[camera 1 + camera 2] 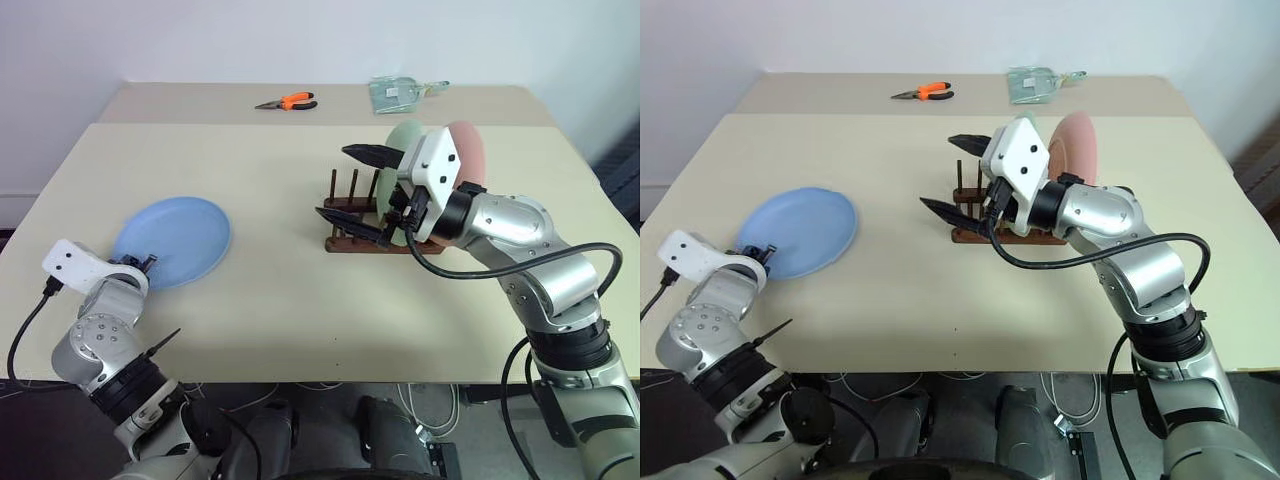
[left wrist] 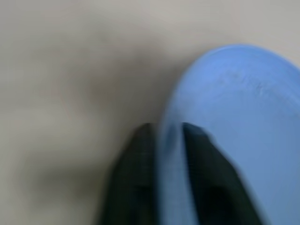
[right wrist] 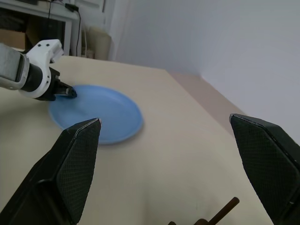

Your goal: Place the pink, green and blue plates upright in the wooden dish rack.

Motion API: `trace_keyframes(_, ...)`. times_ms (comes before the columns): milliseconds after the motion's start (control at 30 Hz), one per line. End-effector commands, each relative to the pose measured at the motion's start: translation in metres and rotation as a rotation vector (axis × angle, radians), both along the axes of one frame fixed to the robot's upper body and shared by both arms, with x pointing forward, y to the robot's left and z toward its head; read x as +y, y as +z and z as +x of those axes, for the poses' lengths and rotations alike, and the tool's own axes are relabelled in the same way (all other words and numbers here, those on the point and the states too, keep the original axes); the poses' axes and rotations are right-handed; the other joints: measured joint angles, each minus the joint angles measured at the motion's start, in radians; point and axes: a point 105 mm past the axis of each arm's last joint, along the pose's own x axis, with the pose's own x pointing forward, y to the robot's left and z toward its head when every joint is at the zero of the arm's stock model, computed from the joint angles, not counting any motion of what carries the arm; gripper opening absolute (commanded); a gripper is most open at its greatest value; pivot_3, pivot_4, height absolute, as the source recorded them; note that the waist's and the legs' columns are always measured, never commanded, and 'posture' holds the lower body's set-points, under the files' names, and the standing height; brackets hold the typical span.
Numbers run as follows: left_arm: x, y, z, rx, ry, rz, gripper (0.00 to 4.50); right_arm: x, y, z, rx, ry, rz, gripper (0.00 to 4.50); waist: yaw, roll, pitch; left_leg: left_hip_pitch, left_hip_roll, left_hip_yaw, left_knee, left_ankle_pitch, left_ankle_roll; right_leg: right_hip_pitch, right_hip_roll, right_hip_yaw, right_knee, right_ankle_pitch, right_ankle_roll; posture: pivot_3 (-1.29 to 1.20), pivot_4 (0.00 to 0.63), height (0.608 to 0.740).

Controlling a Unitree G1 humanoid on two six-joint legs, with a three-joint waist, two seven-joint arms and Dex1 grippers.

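Plastic blue plate (image 1: 172, 241) on the desk (image 1: 300, 300) looks light, stiff, slippery — best pinched at its rim, where left claw (image 1: 148, 262) is clamped; right claw (image 1: 352, 186) spread, empty.

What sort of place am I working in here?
Probably a lab or workshop, not a kitchen: plain tables against a bare white wall, orange-handled pliers lying out, and loose cables under the table edge.

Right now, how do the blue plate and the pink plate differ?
The blue plate lies flat on the table, outside the wooden dish rack; the pink plate stands upright in it. The left gripper is shut on the blue plate's rim; the pink plate is free, the open right gripper in front of it. Both are round.
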Motion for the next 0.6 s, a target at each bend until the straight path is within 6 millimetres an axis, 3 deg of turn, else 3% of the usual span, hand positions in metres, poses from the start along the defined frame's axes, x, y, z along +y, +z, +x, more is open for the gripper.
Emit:
trace_keyframes(33, -0.041, 0.069, 0.021, -0.295, -0.21, 0.153, 0.03, 0.003, 0.0, -0.003, -0.087, -0.015, -0.056, 4.5, -0.001, 0.0, 0.0, 0.0, 0.0, 0.0, 0.0, 0.0, 0.0, 0.0, 0.0, 0.0, 0.0, 0.0, 0.0, 0.0, 0.15, 0.74)
trace_keyframes(100, -0.071, 0.106, 0.025, -0.463, -0.329, 0.191, 0.03, 0.009, -0.007, -0.005, -0.145, -0.004, -0.124, 4.5, -0.003, -0.001, 0.0, 0.0, 0.0, 0.001, 0.0, 0.0, 0.0, 0.0, 0.0, 0.0, -0.001, 0.0, 0.0, 0.0, 0.15, 0.74)
trace_keyframes(200, -0.106, 0.144, 0.026, -0.618, -0.451, 0.226, 0.03, 0.023, -0.014, -0.004, -0.264, 0.016, -0.229, 4.5, -0.005, -0.001, 0.0, -0.001, 0.0, 0.001, 0.0, 0.0, 0.0, -0.001, 0.0, 0.0, -0.001, 0.0, 0.0, 0.0, 0.15, 0.74)
trace_keyframes(400, -0.153, 0.18, 0.021, -0.738, -0.612, 0.278, 0.03, 0.039, -0.015, 0.015, -0.468, -0.021, -0.355, 4.5, -0.022, 0.0, 0.001, 0.001, 0.001, 0.002, -0.002, 0.0, 0.0, -0.001, 0.0, 0.001, 0.0, 0.0, 0.0, 0.0, 0.15, 0.74)
trace_keyframes(500, -0.166, 0.187, 0.015, -0.765, -0.683, 0.323, 0.0, 0.036, -0.014, 0.028, -0.525, -0.07, -0.391, 3.7, -0.026, 0.0, 0.001, 0.0, 0.0, 0.001, -0.002, 0.0, -0.001, -0.001, 0.0, 0.001, 0.0, 0.0, 0.0, 0.0, 0.15, 0.74)
trace_keyframes(600, -0.163, 0.184, 0.015, -0.753, -0.689, 0.339, 0.0, 0.036, -0.012, 0.029, -0.546, -0.077, -0.389, 2.24, -0.027, 0.0, 0.001, 0.0, 0.0, 0.001, -0.002, 0.001, -0.001, -0.001, 0.0, 0.001, 0.0, 0.0, 0.0, 0.0, 0.15, 0.74)
